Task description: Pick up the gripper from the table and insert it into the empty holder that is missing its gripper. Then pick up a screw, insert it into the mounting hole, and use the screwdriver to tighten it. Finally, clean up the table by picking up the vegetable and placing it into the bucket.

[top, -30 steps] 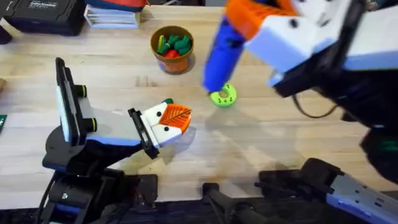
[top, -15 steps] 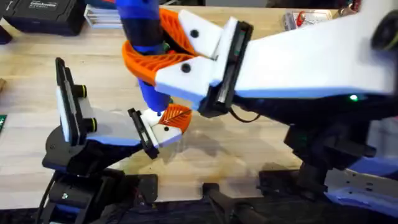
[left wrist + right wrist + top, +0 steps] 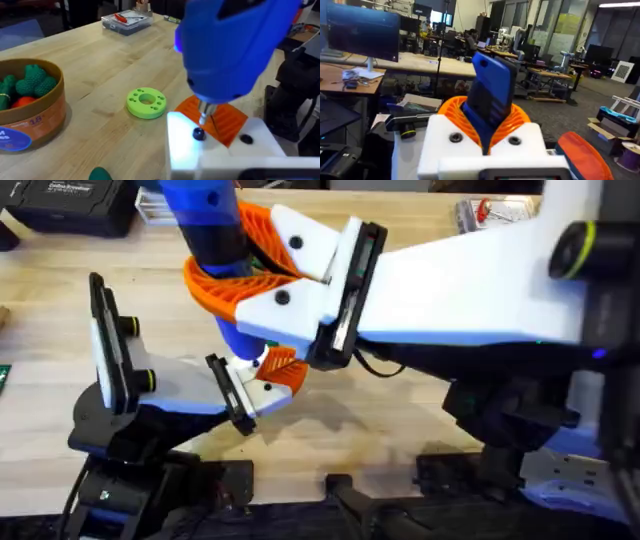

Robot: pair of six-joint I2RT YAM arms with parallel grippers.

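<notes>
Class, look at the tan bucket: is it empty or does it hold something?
Not empty. The bucket holds green and orange toy vegetables heaped inside.

Open office with desks (image 3: 380,62), monitors (image 3: 362,30) and large windows (image 3: 530,20).

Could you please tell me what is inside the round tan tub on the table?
The tub holds green toy vegetables and something orange-red. Its wall hides whatever lies deeper.

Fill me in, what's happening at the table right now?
The right gripper holds the screwdriver upright, its bit on a screw in the left arm's white finger block, beside the orange gripper already seated there. The bucket holds toy vegetables; a green disc lies nearby.
</notes>
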